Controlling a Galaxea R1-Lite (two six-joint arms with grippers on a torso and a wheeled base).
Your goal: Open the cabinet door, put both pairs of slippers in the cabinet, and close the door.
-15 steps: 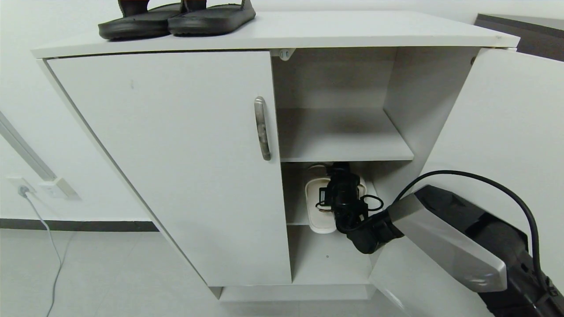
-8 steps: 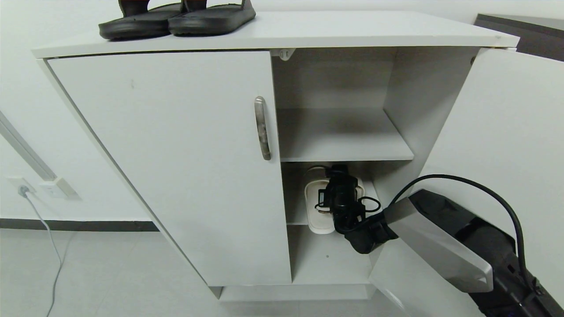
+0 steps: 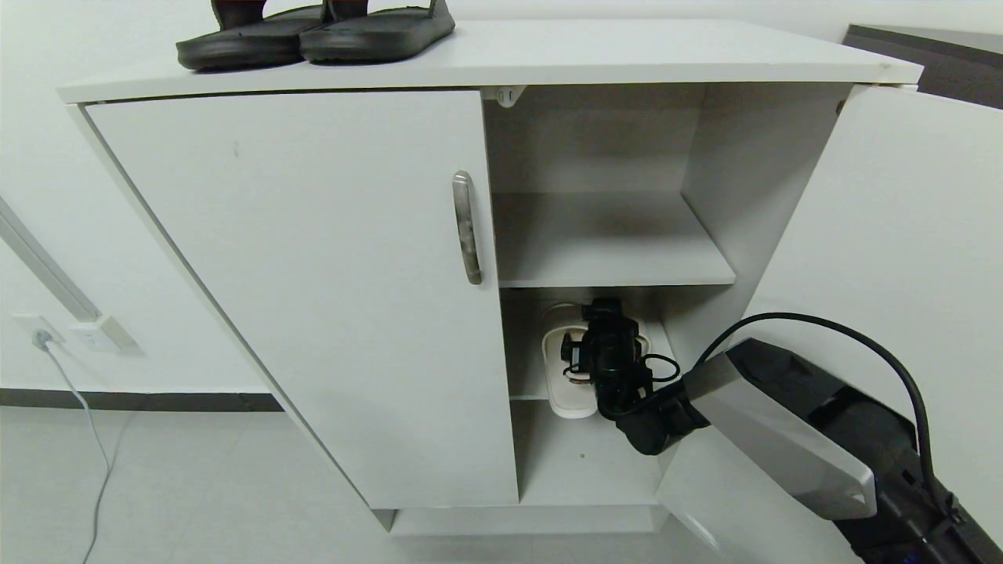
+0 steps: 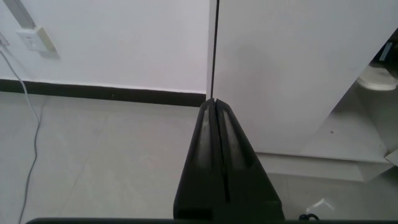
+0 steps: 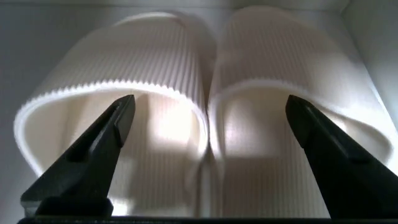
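Inside the cabinet [image 3: 501, 55], on the second shelf down behind the open right door [image 3: 901, 258], sits the white slippers pair [image 3: 560, 384]. They are cream, soft-looking, with finely ribbed straps and rounded toes, side by side and touching. One sole's end reaches the shelf's front edge. The right gripper [image 5: 209, 102] is in that same compartment over the pair, with its black wedge-shaped fingers spread wide, one toward each outer side of the pair and gripping nothing. Whether the tips touch the slippers, cannot tell.

The upper shelf [image 3: 611, 243] is a flat white board, and so is the bottom compartment floor [image 3: 584, 462].

The black slippers [image 3: 313, 35], matte with thick soles, lie side by side on the cabinet's top panel near its left end.

The left door [image 3: 298, 298] is closed, smooth white laminate, with a curved brushed-metal handle [image 3: 467, 227] set vertically at its inner edge.

The left gripper [image 4: 214, 102] hangs low outside the cabinet above the pale tile floor [image 4: 93, 162], with its fingers pressed together and nothing between them.

A wall outlet [image 3: 35, 333] with a grey cable [image 3: 94, 462] is left of the cabinet.
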